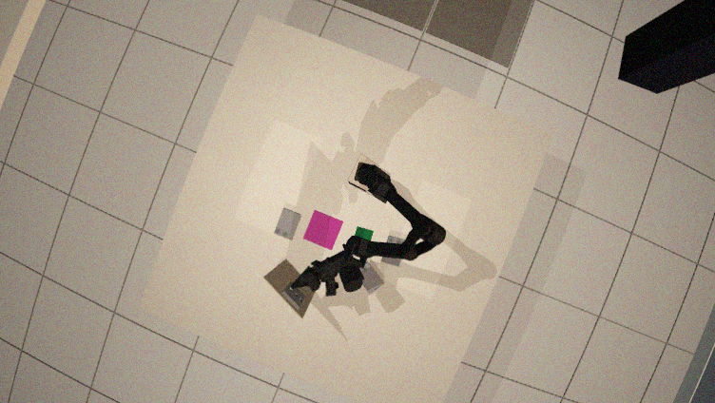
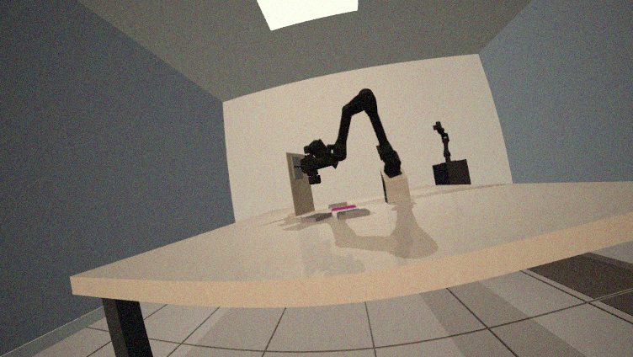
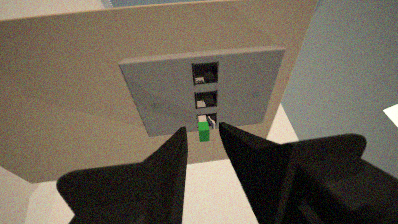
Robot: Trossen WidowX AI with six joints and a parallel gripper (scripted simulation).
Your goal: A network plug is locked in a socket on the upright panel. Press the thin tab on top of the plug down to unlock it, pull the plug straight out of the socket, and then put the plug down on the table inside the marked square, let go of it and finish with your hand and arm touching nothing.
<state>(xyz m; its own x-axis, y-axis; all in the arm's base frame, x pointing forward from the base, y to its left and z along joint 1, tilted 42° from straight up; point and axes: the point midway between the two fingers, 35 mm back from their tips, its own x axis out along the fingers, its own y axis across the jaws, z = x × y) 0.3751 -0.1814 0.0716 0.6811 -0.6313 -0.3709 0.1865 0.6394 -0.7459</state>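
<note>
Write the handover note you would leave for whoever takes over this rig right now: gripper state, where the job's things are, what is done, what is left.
Gripper: open, holding nothing, fingers either side of the plug's line, just short of it.
Plug: green, seated in the lowest of three sockets on the grey plate of the upright panel. Tab not yet pressed.
Marked square: the magenta square on the table looks like the target, beside the panel.
Done: approach and lining up.
Left: close in, press the tab down, pull the plug straight out, lay it in the square, release, lift the arm away.
</note>
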